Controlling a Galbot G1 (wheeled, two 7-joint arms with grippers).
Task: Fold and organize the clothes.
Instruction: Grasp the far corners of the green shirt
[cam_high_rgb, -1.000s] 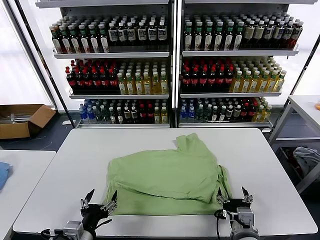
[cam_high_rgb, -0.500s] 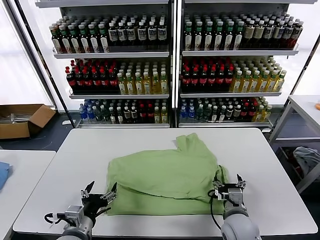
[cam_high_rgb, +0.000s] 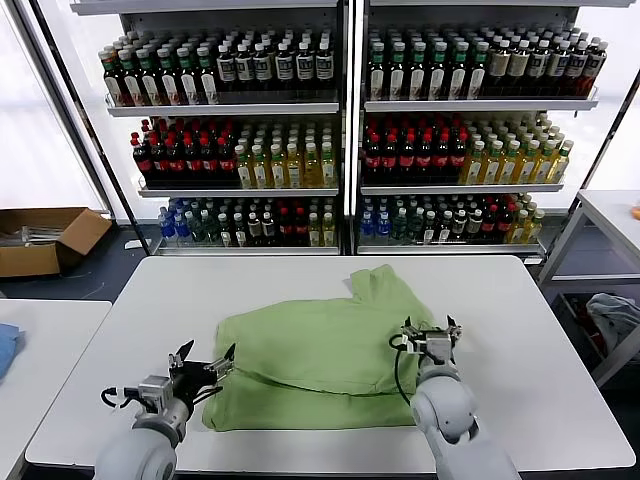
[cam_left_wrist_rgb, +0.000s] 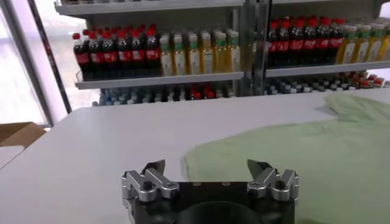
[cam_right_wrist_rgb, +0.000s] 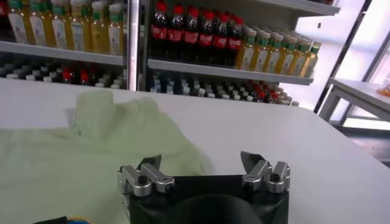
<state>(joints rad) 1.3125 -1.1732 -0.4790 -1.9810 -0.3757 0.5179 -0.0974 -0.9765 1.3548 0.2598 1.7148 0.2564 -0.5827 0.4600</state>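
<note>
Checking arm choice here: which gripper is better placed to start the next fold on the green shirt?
Probably the right. The right gripper, open, sits over the right edge of the light green soft-cloth shirt near the sleeve. The left gripper, also open, is just off the shirt's left edge above the white table.

Head cam sat high, looked fwd and down over the white table; bottle shelves at 12 o'clock, far. Left wrist cam rode low behind the left gripper, close to the tabletop, faced the shelves. Right wrist cam did likewise behind the right gripper. All three shared the green polo shirt, table and shelves; the wrist views were much nearer the cloth.
</note>
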